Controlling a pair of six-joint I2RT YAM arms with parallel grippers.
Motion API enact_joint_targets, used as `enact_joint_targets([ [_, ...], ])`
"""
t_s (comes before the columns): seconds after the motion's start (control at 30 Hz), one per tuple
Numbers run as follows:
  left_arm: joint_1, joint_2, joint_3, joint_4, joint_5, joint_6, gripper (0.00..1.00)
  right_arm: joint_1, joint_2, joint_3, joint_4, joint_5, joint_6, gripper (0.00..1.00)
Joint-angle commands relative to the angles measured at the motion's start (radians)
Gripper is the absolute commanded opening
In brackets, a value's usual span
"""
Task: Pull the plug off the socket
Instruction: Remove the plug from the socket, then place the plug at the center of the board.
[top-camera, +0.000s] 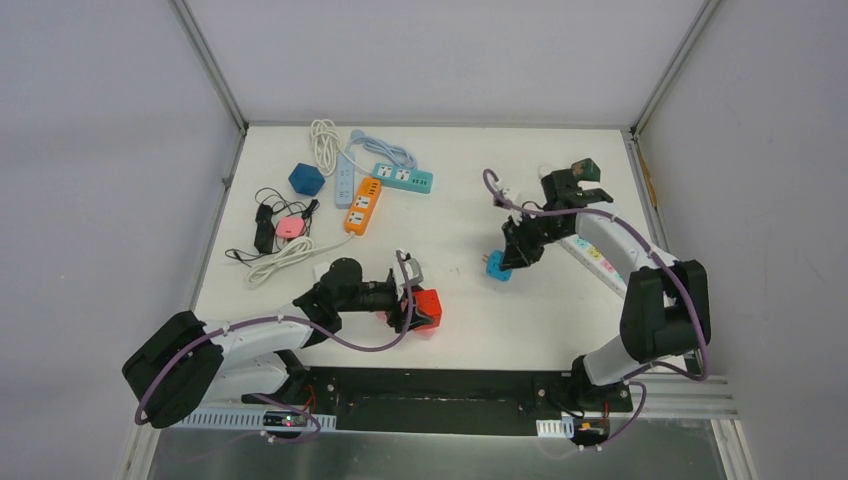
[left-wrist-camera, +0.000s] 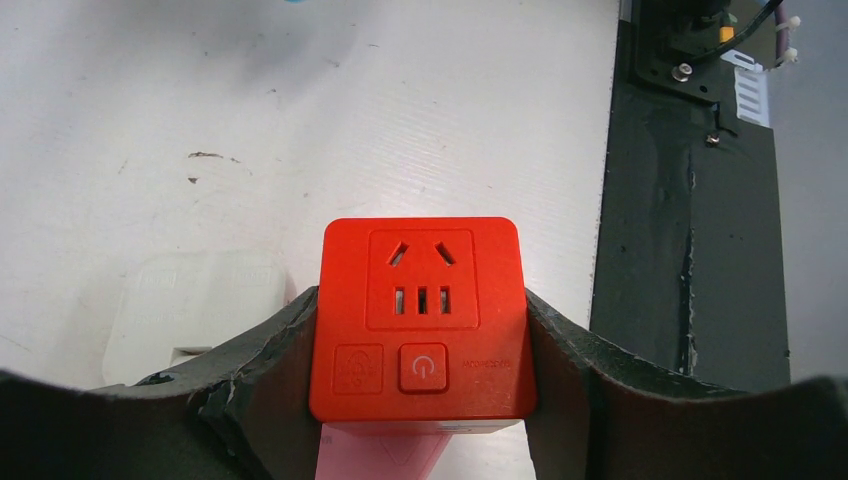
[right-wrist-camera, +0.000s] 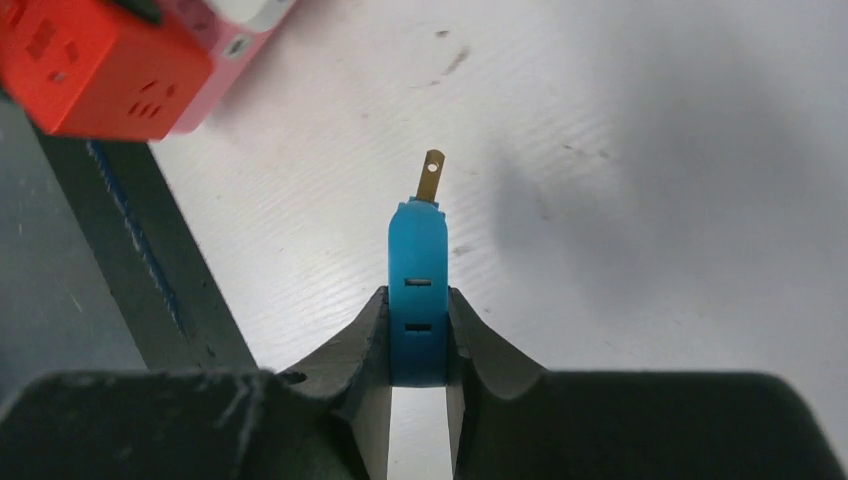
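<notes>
Right hand (right-wrist-camera: 417, 300) pinches plug (right-wrist-camera: 417, 240), left hand (left-wrist-camera: 420, 300) socket (left-wrist-camera: 418, 250); wrist view reveals holed prong (right-wrist-camera: 431, 175).

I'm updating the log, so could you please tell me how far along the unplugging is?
Done: the blue plastic plug, its brass prong bare, is clear of the red cube-shaped socket, whose visible slots are empty. In hand: the right gripper is shut on the plug and the left gripper on the socket, well apart. Left: at most setting both down.
</notes>
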Motion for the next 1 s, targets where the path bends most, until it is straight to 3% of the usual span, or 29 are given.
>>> enact_joint_targets([
  [0.0, 0.001, -0.073, 0.058, 0.002, 0.043, 0.012, 0.00, -0.113, 0.041, 0.031, 0.179, 0.000, 0.280, 0.00],
  [0.13, 0.002, -0.086, 0.044, 0.030, 0.046, -0.007, 0.00, -0.179, 0.042, -0.011, 0.303, 0.076, 0.429, 0.02],
  [0.37, 0.003, -0.068, 0.032, 0.072, 0.061, -0.025, 0.00, -0.247, 0.117, -0.029, 0.420, 0.076, 0.429, 0.02],
  [0.7, 0.002, -0.061, 0.029, 0.087, 0.074, -0.038, 0.00, -0.252, 0.348, 0.198, 0.440, 0.109, 0.472, 0.03],
  [0.73, 0.002, -0.061, 0.028, 0.087, 0.073, -0.041, 0.00, -0.253, 0.366, 0.227, 0.439, 0.123, 0.678, 0.26],
  [0.97, 0.001, -0.056, 0.027, 0.087, 0.078, -0.043, 0.00, -0.253, 0.497, 0.403, 0.395, 0.152, 0.693, 0.54],
])
